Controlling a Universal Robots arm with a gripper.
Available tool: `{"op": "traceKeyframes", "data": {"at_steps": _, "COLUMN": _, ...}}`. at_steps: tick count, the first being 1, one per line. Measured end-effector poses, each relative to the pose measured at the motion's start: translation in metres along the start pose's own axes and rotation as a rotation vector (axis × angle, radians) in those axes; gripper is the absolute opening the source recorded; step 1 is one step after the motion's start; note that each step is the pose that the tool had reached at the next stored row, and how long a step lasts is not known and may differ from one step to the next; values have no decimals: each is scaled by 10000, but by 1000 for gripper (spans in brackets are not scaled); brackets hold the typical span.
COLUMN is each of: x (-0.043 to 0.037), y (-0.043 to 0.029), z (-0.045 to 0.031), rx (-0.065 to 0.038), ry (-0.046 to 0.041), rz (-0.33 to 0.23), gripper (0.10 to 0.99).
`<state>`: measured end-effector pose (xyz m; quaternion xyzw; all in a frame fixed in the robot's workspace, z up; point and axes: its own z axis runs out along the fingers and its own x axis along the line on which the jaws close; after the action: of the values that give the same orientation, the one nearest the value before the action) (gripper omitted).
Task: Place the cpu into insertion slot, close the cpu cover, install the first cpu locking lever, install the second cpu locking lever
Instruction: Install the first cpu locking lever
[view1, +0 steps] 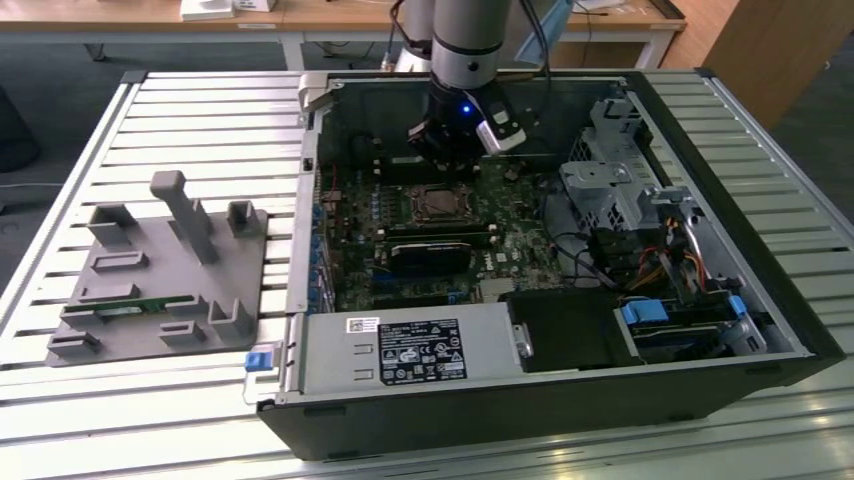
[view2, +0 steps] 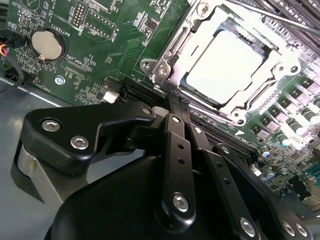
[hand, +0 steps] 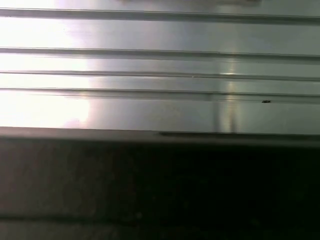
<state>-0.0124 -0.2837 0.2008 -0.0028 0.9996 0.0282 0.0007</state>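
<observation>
- You have the gripper (view1: 454, 150) low inside the open computer case (view1: 747, 300), just beyond the insertion slot (view1: 438, 204).
- The drive cage (view1: 607, 195) and cables (view1: 667, 265) crowd the exterior view's right.
- The black heatsink block (view1: 430, 255) stands just beside the slot, on its near side.
- The slatted table and grey fixture fill the exterior view's left.
- The space straight above the slot is open.

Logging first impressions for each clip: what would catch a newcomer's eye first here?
The open computer case on the slatted table, with the arm's gripper lowered inside it just beyond the socket. In the second wrist view, the bright cpu sits in that socket with the cover lying around it, the gripper's black links in the foreground. A grey fixture block stands at the exterior view's left.
</observation>
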Motion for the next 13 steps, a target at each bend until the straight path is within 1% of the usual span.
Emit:
{"op": "traceKeyframes", "data": {"at_steps": 4, "x": 0, "y": 3, "z": 10, "rx": 183, "ry": 3, "rz": 0, "gripper": 106}}
{"op": "traceKeyframes", "data": {"at_steps": 7, "x": 0, "y": 8, "z": 21, "rx": 295, "ry": -1, "rz": -1, "gripper": 106}}
{"op": "traceKeyframes", "data": {"at_steps": 9, "x": -1, "y": 11, "z": 24, "rx": 333, "ry": 1, "rz": -1, "gripper": 106}}
{"op": "traceKeyframes", "data": {"at_steps": 13, "x": 0, "y": 16, "z": 28, "rx": 344, "ry": 2, "rz": -1, "gripper": 106}}
